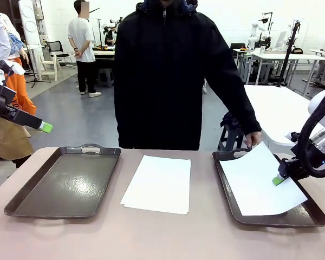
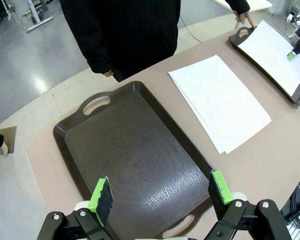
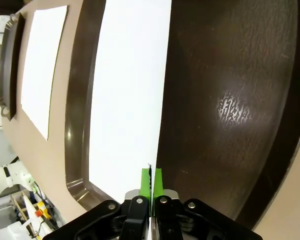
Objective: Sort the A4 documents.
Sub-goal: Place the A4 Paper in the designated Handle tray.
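The right pincer (image 3: 151, 172) is clenched on the side edge of one A4 sheet (image 3: 130, 90), pads pinching its margin. The sheet lies slanted across the right tray (image 1: 314, 216), and a person's hand (image 1: 253, 140) is at that tray's far handle. The other A4 documents (image 1: 158, 183) lie stacked on the table (image 1: 162, 238) just beside that tray. The left pincer (image 2: 160, 192) is released, well apart from that tray.

Judgement: the paper is light, limp and slippery, so an edge pinch suits it. The right wrist view shows the pads meeting, while the front view shows the hand.
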Motion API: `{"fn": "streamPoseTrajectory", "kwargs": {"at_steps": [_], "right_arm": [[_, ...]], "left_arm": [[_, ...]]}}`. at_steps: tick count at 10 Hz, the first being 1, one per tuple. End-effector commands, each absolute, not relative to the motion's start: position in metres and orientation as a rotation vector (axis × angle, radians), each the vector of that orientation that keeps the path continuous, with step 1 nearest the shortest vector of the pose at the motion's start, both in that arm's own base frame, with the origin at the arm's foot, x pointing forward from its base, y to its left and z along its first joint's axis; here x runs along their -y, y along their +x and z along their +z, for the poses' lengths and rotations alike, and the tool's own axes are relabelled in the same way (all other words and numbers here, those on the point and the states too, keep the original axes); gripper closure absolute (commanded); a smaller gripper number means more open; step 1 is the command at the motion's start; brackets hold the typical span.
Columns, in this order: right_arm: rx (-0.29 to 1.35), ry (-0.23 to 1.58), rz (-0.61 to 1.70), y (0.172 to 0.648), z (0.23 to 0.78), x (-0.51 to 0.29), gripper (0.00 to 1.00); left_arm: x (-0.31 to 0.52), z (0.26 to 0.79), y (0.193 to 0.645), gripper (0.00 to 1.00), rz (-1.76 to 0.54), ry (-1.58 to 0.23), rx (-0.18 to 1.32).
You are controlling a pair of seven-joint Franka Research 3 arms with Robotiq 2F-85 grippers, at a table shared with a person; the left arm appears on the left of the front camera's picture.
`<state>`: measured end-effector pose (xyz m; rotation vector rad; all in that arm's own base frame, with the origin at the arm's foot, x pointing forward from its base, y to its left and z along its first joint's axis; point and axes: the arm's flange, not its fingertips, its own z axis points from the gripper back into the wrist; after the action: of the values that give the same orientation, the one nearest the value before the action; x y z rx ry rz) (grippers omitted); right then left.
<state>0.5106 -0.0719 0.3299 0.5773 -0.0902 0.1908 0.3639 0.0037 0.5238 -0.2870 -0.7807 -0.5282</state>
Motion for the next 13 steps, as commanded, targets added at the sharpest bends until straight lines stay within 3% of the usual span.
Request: {"fn": "streamPoseTrajectory", "kwargs": {"at_steps": [1, 2, 3, 4, 5, 6, 7, 8, 9, 10, 12, 13], "right_arm": [[0.073, 0.576, 0.162, 0.513, 0.332, 0.064, 0.99], [0.071, 0.577, 0.156, 0.512, 0.332, 0.062, 0.84], [0.079, 0.561, 0.157, 0.509, 0.334, 0.059, 0.82], [0.091, 0.518, 0.154, 0.506, 0.337, 0.058, 0.66], [0.104, 0.478, 0.134, 0.505, 0.34, 0.057, 0.63], [0.112, 0.457, 0.111, 0.504, 0.341, 0.058, 0.48], [0.117, 0.435, 0.091, 0.502, 0.341, 0.061, 0.45], [0.123, 0.414, 0.075, 0.5, 0.344, 0.064, 0.29], [0.124, 0.383, 0.063, 0.498, 0.347, 0.068, 0.26], [0.128, 0.361, 0.051, 0.496, 0.351, 0.07, 0.11], [0.122, 0.347, 0.043, 0.492, 0.353, 0.074, 0.0], [0.121, 0.343, 0.039, 0.491, 0.353, 0.075, 0.0]], "left_arm": [[-0.005, 0.522, 0.366, 0.0, -0.524, -0.296, 0.788], [-0.005, 0.522, 0.366, 0.0, -0.524, -0.296, 0.788], [-0.005, 0.522, 0.366, 0.0, -0.524, -0.296, 0.788], [-0.005, 0.522, 0.366, 0.0, -0.524, -0.296, 0.788], [-0.005, 0.522, 0.366, 0.0, -0.524, -0.296, 0.788], [-0.005, 0.522, 0.366, 0.0, -0.524, -0.296, 0.788], [-0.005, 0.522, 0.366, 0.0, -0.524, -0.296, 0.788], [-0.005, 0.522, 0.366, 0.0, -0.524, -0.296, 0.788], [-0.005, 0.522, 0.366, 0.0, -0.524, -0.296, 0.788], [-0.005, 0.522, 0.366, 0.0, -0.524, -0.296, 0.788], [-0.005, 0.522, 0.366, 0.0, -0.524, -0.296, 0.788], [-0.005, 0.522, 0.366, 0.0, -0.524, -0.296, 0.788]]}}
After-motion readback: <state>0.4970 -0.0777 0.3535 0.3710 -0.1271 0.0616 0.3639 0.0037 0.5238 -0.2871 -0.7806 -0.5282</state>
